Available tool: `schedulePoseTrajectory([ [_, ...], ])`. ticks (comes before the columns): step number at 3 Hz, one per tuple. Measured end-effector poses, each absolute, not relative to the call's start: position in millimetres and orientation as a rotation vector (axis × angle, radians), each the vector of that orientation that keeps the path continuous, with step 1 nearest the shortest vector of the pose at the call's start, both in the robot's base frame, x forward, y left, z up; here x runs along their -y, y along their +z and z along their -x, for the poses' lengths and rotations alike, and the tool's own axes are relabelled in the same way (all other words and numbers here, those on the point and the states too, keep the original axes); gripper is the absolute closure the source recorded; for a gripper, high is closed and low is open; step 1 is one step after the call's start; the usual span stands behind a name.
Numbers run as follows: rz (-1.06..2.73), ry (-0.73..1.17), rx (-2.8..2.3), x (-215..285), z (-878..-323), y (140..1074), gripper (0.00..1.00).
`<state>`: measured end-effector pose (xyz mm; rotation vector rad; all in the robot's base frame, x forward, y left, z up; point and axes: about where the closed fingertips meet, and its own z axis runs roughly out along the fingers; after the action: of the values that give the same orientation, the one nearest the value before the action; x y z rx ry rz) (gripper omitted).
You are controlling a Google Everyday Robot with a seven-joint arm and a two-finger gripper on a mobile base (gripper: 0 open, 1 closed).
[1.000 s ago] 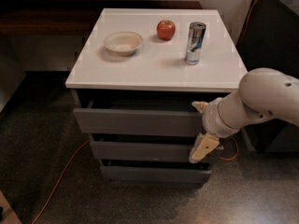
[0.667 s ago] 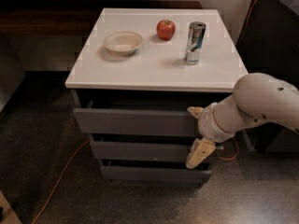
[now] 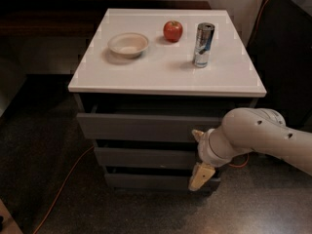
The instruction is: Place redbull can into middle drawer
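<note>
— On the tabletop [image 3: 161,74], where does the can [image 3: 203,45] stand?

— Upright at 2 o'clock on the white top, silver with blue patches, nothing touching it. The apple [image 3: 172,30] is near it at its 10 o'clock. The bowl [image 3: 128,44] sits farther off toward 9.

— And the claw [image 3: 195,159]?

— Low at 5 o'clock of the cabinet, by the right end of the drawer fronts. It is spread wide and holds nothing. One finger [image 3: 197,133] points up near the lower edge of the top drawer [image 3: 141,126]. The other [image 3: 201,175] hangs down in front of the bottom drawer [image 3: 151,180]. The gap between them spans the height of the middle drawer [image 3: 146,157].

— Does it touch that drawer?

— Cannot tell; it is close against that end.

— Is the middle drawer out?

— Cannot tell. The top drawer stands a little forward. The arm [image 3: 263,135] comes in from 3 o'clock. An orange cable [image 3: 68,172] lies on the floor [image 3: 34,145] at 7 o'clock.
</note>
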<state>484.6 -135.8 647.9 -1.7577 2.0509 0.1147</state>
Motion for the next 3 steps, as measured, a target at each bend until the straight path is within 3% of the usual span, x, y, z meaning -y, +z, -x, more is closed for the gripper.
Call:
schedulePoseTrajectory([
  [3,1.826,0.058,-2.006,130,-481,581,0.0],
])
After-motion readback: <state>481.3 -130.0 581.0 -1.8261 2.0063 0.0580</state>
